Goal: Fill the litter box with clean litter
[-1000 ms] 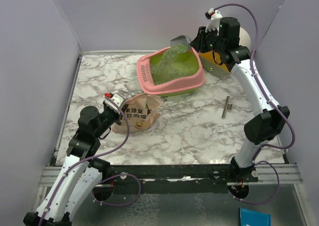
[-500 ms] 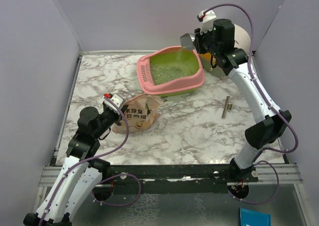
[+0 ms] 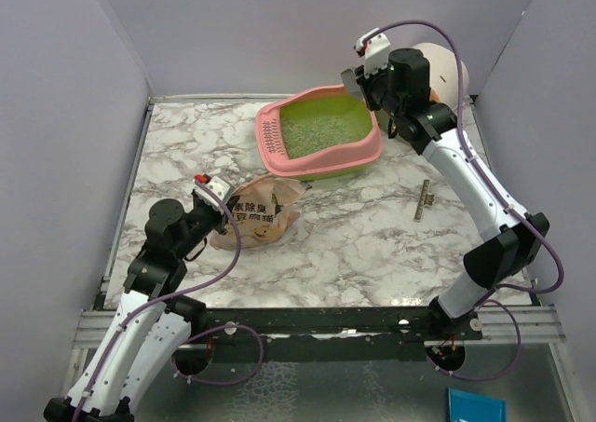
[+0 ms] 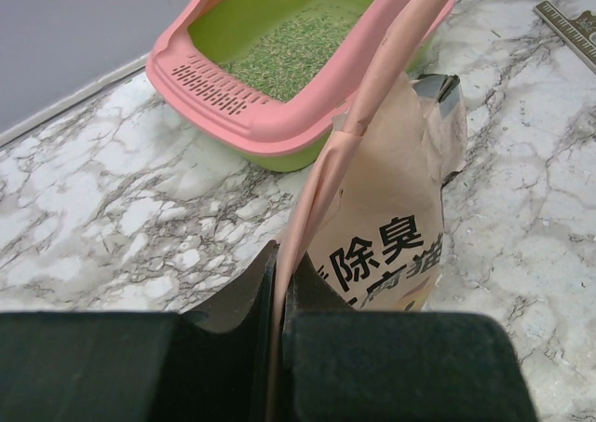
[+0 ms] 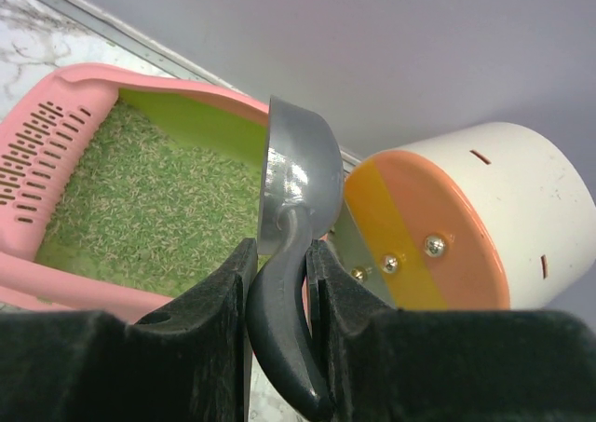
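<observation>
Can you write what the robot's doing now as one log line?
left pincer: shut on pouch | right pincer: shut on scoop, by litter box rim | litter: in box

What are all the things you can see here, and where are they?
Table: one, white and grey marble, under everything.
Litter box: one, pink with green inside, far middle.
Litter: one layer, pale green, in the litter box.
Pouch: one, tan with black writing, near left.
Scoop: one, grey, above the box's far right rim.
Canister: one, white and orange, far right corner.
Ruler: one, grey, flat on the right.
Blue thing: one, below the table's near right edge.
Left arm: one, black and white; jaws shut on the pouch.
Right arm: one, black and white; jaws shut on the scoop.
</observation>
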`<action>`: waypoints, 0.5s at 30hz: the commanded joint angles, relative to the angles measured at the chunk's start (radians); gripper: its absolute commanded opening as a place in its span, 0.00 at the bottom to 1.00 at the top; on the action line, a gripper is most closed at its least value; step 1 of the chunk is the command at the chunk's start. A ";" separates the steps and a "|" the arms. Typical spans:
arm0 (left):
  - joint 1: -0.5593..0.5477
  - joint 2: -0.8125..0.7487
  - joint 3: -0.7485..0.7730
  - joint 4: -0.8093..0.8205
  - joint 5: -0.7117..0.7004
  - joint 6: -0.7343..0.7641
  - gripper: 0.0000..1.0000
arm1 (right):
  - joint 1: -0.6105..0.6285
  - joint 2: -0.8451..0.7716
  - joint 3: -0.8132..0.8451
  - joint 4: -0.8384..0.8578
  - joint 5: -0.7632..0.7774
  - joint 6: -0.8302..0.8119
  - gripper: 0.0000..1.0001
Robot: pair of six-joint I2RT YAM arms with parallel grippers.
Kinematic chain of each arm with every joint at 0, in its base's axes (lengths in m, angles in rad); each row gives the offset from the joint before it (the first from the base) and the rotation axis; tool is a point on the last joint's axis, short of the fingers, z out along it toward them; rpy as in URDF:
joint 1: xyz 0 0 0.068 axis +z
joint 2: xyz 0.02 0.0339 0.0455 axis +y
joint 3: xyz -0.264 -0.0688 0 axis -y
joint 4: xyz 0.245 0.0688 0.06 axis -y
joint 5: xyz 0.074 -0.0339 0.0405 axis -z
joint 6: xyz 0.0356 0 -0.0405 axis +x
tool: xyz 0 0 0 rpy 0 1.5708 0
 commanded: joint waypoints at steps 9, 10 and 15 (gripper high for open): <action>-0.001 -0.005 0.068 0.097 0.005 -0.037 0.35 | 0.019 -0.080 0.001 0.002 0.005 0.187 0.01; -0.001 -0.005 0.074 0.104 0.001 -0.043 0.38 | 0.018 -0.092 -0.011 -0.011 0.027 0.216 0.01; -0.001 0.004 0.103 0.133 -0.009 -0.055 0.45 | -0.122 -0.230 -0.158 -0.036 -0.110 0.385 0.01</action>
